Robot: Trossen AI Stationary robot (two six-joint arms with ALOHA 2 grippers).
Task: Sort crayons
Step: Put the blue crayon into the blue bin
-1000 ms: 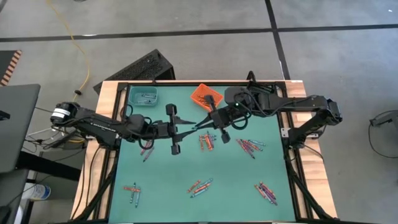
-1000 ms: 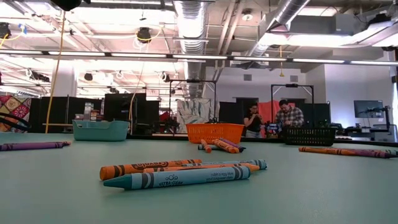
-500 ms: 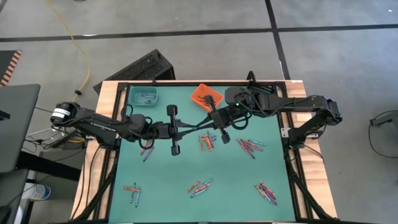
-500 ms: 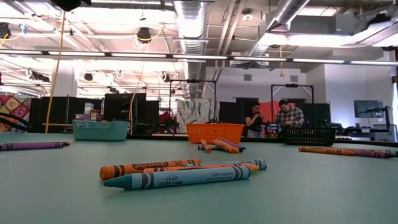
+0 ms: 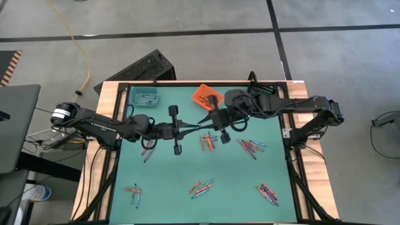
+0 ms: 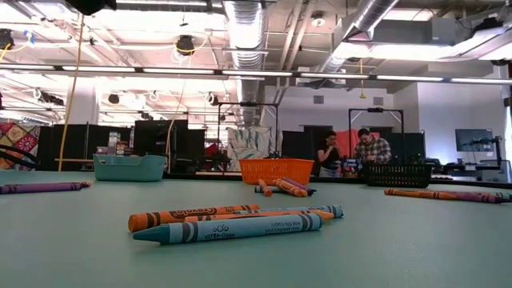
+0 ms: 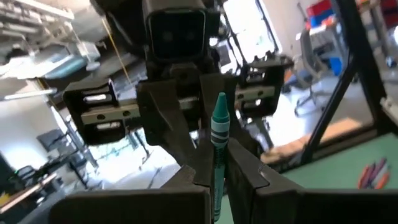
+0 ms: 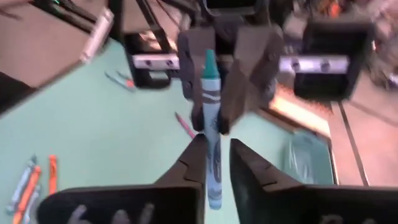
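Above the middle of the green table the two end effectors meet tip to tip. The left end effector is clamped on a thin teal wax crayon. The right end effector – jaws seemingly slightly parted – stands around the crayon's other end, toward 3 o'clock.
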